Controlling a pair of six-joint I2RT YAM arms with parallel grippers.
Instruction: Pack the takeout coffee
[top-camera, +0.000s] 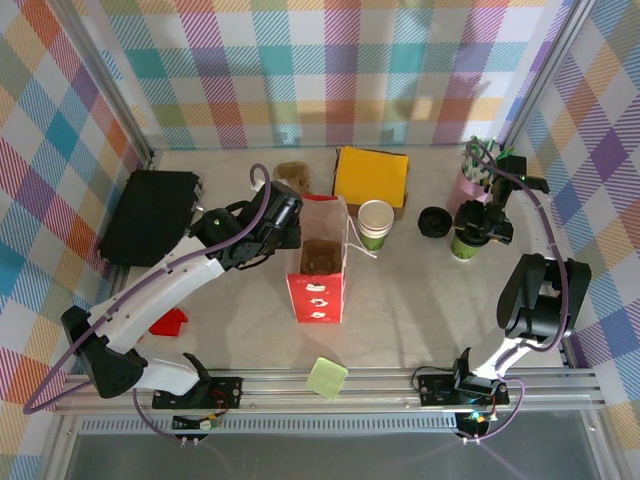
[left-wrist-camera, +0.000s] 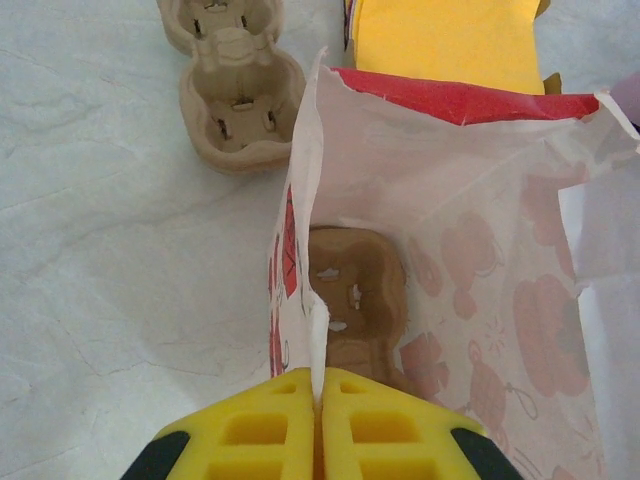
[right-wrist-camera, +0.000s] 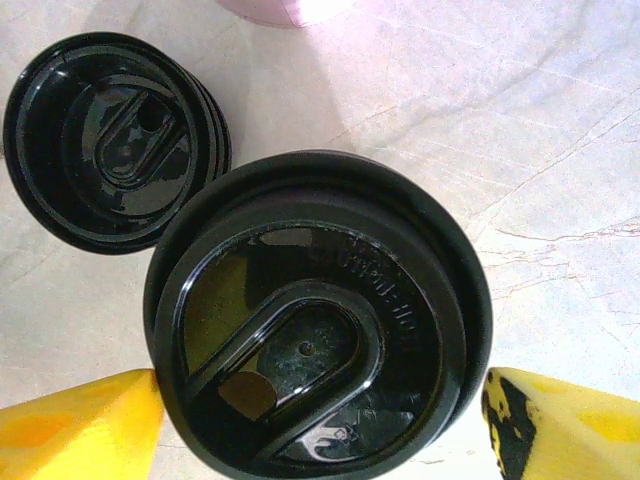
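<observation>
- Since the takeout coffee (top-camera: 466, 243), lidded and green-sided, stands upright near the right edge of the surface (top-camera: 420, 320) with your right hand (right-wrist-camera: 320, 390) straddling it, close on the cup wall under the lid's lip; squeezing the lid alone could pop it off.
- Those fingers sit spread either side of the lid. I cannot tell whether they press on it, so confirm the grip before you lift.
- Lift straight up first: a loose black lid (right-wrist-camera: 110, 140) lies just beside the cup toward mid-surface, and the pink cup of pens (top-camera: 474, 185) stands close behind it, toward the far-right corner.
- Carry it high toward mid-surface, because an uncovered cup (top-camera: 376, 222) stands just right of the red bag (top-camera: 318, 295).
- Your left hand (left-wrist-camera: 318, 385) is clenched on the bag's left wall, holding the mouth open; keep that wall taut.
- Lower the cup plumb into a free well of the carrier (left-wrist-camera: 355, 295) at the bag's bottom. The mouth is narrow, so mind the paper edges.
</observation>
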